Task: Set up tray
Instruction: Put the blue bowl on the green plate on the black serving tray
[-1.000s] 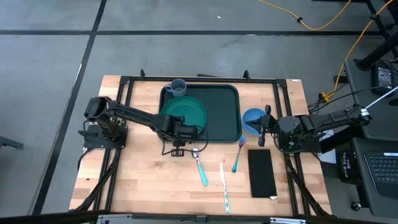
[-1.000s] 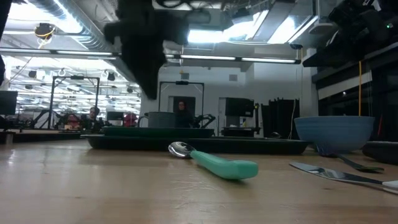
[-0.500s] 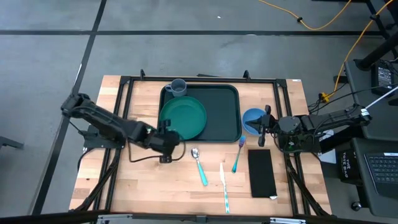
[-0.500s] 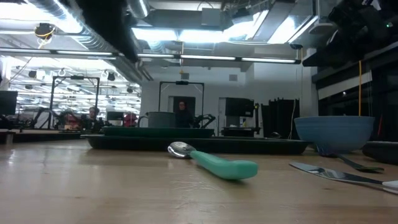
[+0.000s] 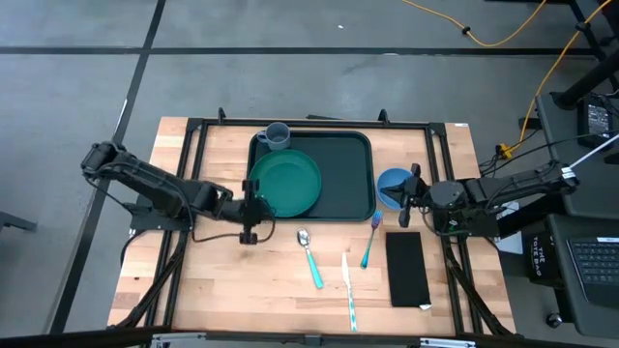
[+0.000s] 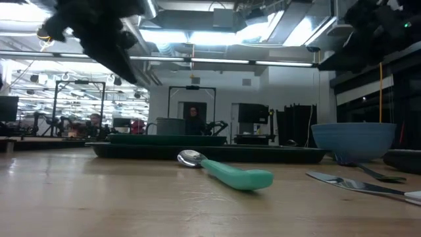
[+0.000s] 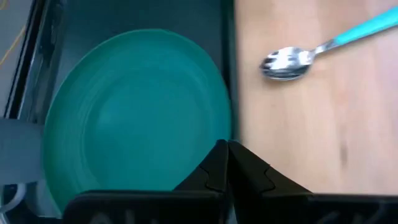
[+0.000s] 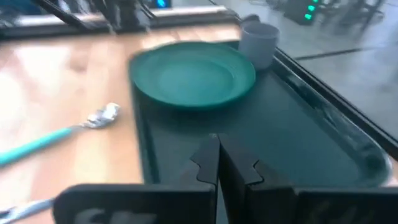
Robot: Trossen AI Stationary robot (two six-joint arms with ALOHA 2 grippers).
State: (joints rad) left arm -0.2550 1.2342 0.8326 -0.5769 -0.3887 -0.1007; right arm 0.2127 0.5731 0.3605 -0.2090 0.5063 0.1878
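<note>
The tray sits at the table's far middle, holding a green plate and grey cup (far corner). Left gripper and right gripper flank it, fingers together.

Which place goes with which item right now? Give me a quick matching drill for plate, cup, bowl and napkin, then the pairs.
Items:
1. green plate
2. grey cup
3. blue bowl
4. black napkin

Places:
A. on the table beside the tray's right rim
B. in the tray's far left corner
C. flat on the table, right of the fork
D. on the left part of the tray

Pairs: 1-D, 2-B, 3-A, 4-C
</note>
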